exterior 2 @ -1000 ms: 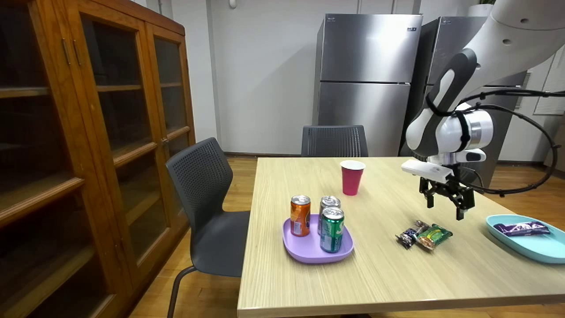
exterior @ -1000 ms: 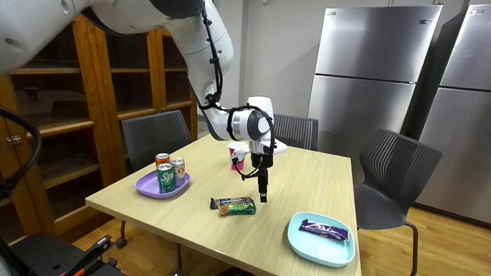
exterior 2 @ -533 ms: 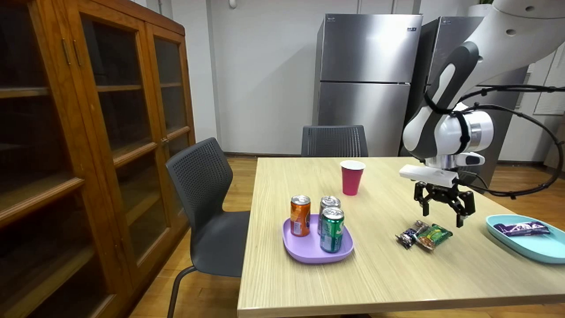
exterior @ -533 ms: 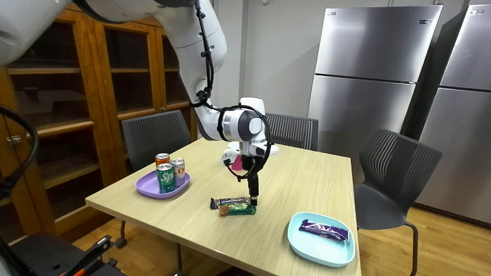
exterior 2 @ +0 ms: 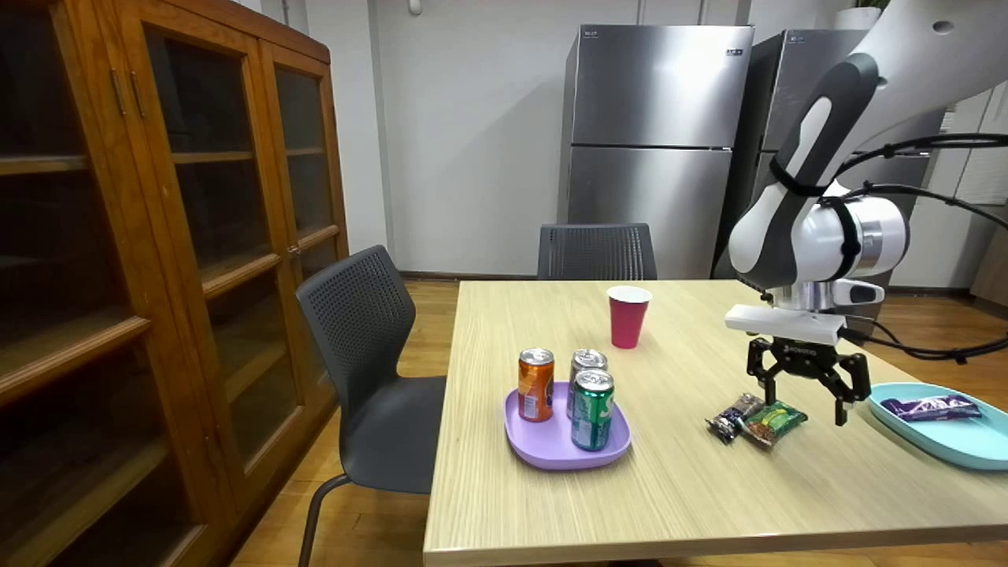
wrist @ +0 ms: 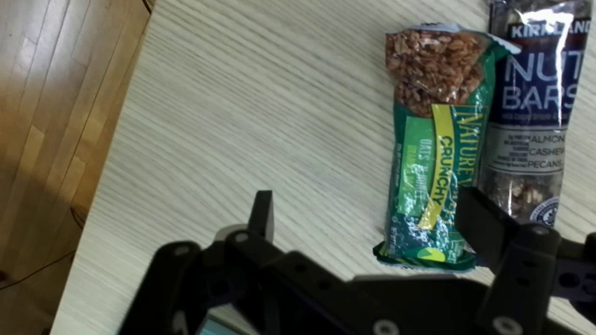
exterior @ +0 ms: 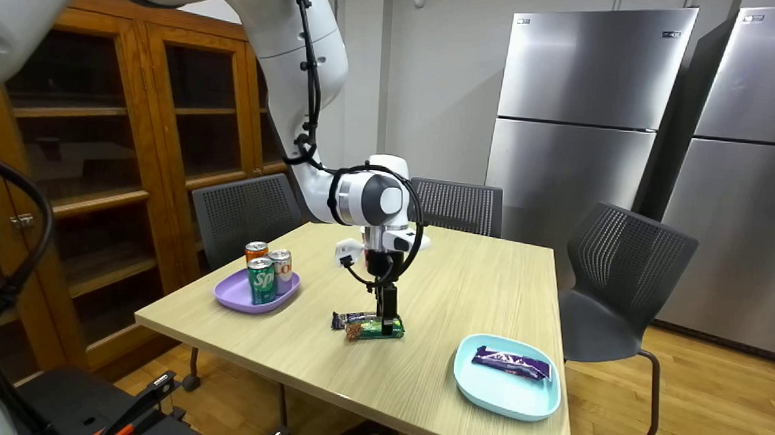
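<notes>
Wrist view: fingers [wrist: 262, 215] wide apart, empty; just came in over the green granola bar [wrist: 430, 158]. Looks reachable, off-centre.

Three cans [exterior 2: 592, 411] on a purple tray [exterior 2: 542, 447], near a pink cup [exterior 2: 628, 321].

Gotta say, the green granola bar wrapper [wrist: 419, 186] is super shiny, crinkly plastic film, and the nut bar wrapper [wrist: 533, 104] next to it is just as glossy, partly see-through. Gripper [wrist: 366, 214] looks smooth and matt black. Tabletop [exterior 2: 693, 496] is pale wood grain, kinda satin. Purple tray [exterior 2: 551, 458] on the left and teal tray [exterior: 497, 395] on the right both look like smooth plastic, low sheen. Cans [exterior 2: 592, 421] have bright metal lids. Far fridges [exterior 2: 654, 87]: brushed-looking metal. Left cabinet [exterior 2: 157, 268] is varnished wood with glass panes, floor's [exterior: 719, 415] shiny wood boards.
</notes>
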Motion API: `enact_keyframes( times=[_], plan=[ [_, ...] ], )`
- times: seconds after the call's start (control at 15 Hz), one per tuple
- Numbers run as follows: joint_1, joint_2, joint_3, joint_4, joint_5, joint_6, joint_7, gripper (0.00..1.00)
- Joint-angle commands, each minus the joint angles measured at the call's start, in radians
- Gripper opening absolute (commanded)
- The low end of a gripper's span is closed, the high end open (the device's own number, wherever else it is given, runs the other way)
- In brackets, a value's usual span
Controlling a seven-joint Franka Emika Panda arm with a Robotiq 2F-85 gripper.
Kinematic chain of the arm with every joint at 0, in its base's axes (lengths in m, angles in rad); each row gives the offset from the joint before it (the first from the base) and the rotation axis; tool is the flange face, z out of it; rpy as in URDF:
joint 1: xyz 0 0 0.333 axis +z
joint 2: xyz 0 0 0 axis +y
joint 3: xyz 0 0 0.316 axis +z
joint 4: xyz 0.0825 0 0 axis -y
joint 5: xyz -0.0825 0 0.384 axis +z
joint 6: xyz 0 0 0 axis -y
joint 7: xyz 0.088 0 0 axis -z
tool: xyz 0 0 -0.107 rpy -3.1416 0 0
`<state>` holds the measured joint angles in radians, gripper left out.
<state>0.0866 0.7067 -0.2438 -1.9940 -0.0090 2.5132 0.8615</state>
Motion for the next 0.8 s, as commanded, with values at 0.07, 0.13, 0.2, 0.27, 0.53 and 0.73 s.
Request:
enact_keyframes(
  times=[0.07, 0.13, 0.2, 0.27, 0.53, 0.73],
  plan=[
    [0.009, -0.051, -0.001, -0.075, 0.003, 0.034, 0.002, 1.0],
    [0.008, -0.049, 0.002, -0.075, 0.008, 0.042, 0.003, 1.0],
    [0.006, -0.048, 0.004, -0.076, 0.013, 0.05, 0.002, 1.0],
    [0.004, -0.046, 0.008, -0.076, 0.018, 0.062, -0.001, 1.0],
    [-0.007, -0.033, 0.026, -0.066, 0.043, 0.095, -0.014, 1.0],
    [-0.009, -0.022, 0.036, -0.056, 0.062, 0.104, -0.016, 1.0]
  ],
)
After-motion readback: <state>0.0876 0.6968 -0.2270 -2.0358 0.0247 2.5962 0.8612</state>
